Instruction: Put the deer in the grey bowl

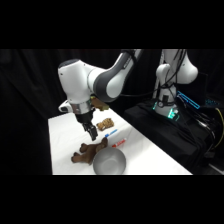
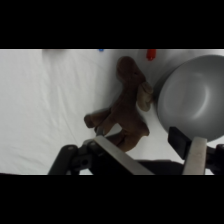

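The white counter [image 1: 65, 145] carries the grey bowl [image 1: 109, 161] at lower centre, with the dark brown deer [image 1: 90, 151] lying flat just left of it, seemingly touching its rim. The tool [image 1: 92, 134] hovers above the deer, spread wide and empty; I'd lower it astride the body, not the thin legs. Only the side view shows the tan plush toy [image 1: 104, 124] behind; only the wrist view shows both fingers [image 2: 112, 152] straddling the deer's legs.

White rounded arm [image 1: 82, 75], grey joint bands, black end effector [image 1: 92, 131] linkage.
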You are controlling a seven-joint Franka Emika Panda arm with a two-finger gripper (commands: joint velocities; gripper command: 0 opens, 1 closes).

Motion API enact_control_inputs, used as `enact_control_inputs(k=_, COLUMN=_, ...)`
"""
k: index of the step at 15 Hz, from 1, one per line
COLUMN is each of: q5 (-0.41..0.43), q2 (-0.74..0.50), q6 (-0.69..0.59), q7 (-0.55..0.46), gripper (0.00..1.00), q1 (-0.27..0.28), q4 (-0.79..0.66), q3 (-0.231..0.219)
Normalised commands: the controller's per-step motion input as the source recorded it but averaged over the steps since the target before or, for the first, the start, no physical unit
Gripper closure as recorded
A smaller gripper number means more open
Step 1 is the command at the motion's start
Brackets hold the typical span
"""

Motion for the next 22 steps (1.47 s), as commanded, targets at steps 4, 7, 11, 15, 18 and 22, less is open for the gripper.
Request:
enact_control_inputs(k=4, q5=-0.068, q2=0.28, q6=0.04, q7=-0.07, gripper=0.00, q1=-0.004, q4=0.32, q3=-0.009)
enact_control_inputs(k=7, q5=-0.041, q2=0.24, q6=0.08, q7=-0.09, gripper=0.00, q1=-0.008, q4=0.23, q3=0.013)
enact_control_inputs(k=11, q5=-0.020, q2=0.24, q6=0.11, q7=-0.09, gripper=0.00, q1=-0.009, q4=0.19, q3=0.032)
enact_control_inputs(k=15, q5=0.003, q2=0.20, q6=0.08, q7=-0.11, gripper=0.00, q1=-0.022, q4=0.18, q3=0.048)
enact_control_inputs(k=18, q5=0.016, q2=0.17, q6=0.05, q7=-0.12, gripper=0.25, q1=-0.028, q4=0.17, q3=0.056)
enact_control_inputs(k=22, q5=0.000, q2=0.11, q6=0.03, q7=-0.11, gripper=0.51, q1=-0.019, q4=0.15, q3=0.042)
